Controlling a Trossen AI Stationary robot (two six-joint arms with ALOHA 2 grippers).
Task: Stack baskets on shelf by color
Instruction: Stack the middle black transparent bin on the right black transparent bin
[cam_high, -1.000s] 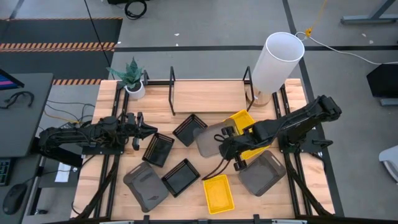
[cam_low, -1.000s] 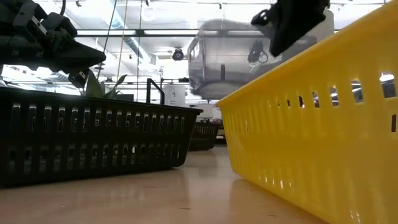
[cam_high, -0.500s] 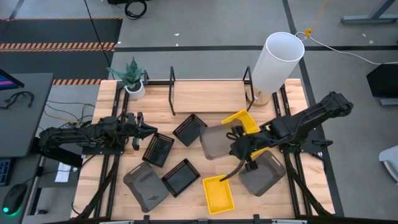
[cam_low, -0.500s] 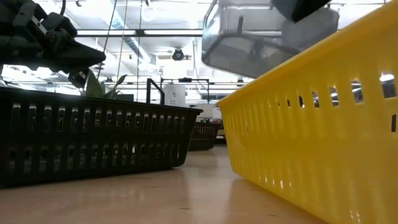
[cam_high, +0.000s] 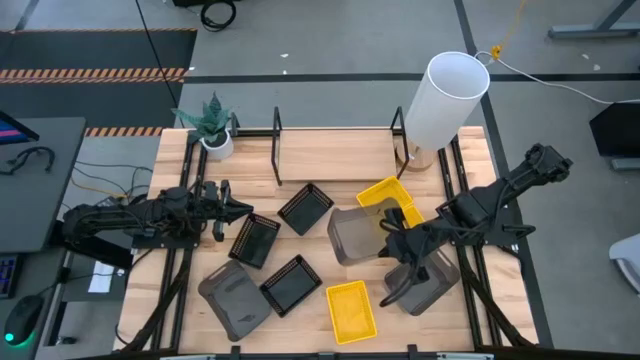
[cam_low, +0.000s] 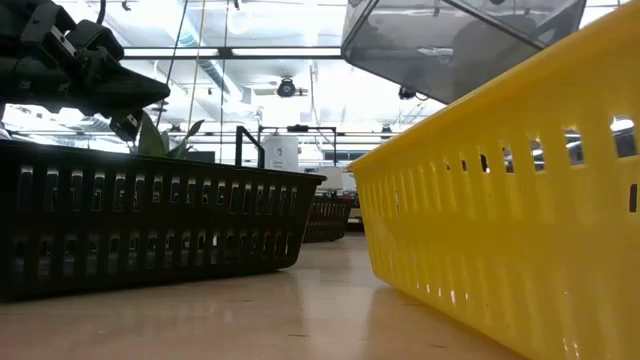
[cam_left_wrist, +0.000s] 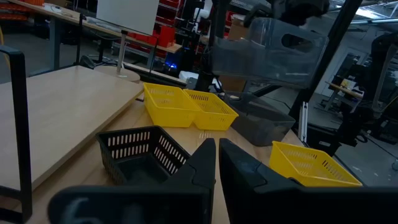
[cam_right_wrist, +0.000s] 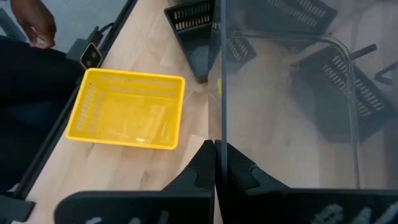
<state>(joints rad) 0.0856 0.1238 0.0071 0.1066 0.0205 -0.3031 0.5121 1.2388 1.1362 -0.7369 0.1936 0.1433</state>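
My right gripper (cam_high: 392, 242) is shut on a dark grey basket (cam_high: 356, 234), held up over the table's right middle; it also shows in the low view (cam_low: 450, 40) and the left wrist view (cam_left_wrist: 267, 46). My left gripper (cam_high: 228, 210) waits shut at the table's left, level, touching nothing. On the table rest two touching yellow baskets (cam_high: 390, 198) side by side, one yellow basket (cam_high: 350, 308), three black baskets (cam_high: 305, 207) (cam_high: 254, 240) (cam_high: 291, 284) and two grey baskets (cam_high: 235, 298) (cam_high: 425, 282). The shelf (cam_high: 335, 155) runs along the far edge. My right gripper pinches one side wall of the grey basket at its rim (cam_right_wrist: 219, 134) between its two fingers. The fingers slant down from the table's right side. The basket is lifted clear of the table and tilted.
A white cylinder lamp (cam_high: 445, 100) stands at the shelf's right end and a potted plant (cam_high: 213, 125) at its left end. A person's hand (cam_right_wrist: 34, 22) shows beyond the table's near edge. Bare wood lies between the black baskets and the shelf.
My right gripper has risen and drawn back toward the table's right edge, staying shut on the grey basket. The basket has gone up with it, higher above the yellow baskets, and has tipped further.
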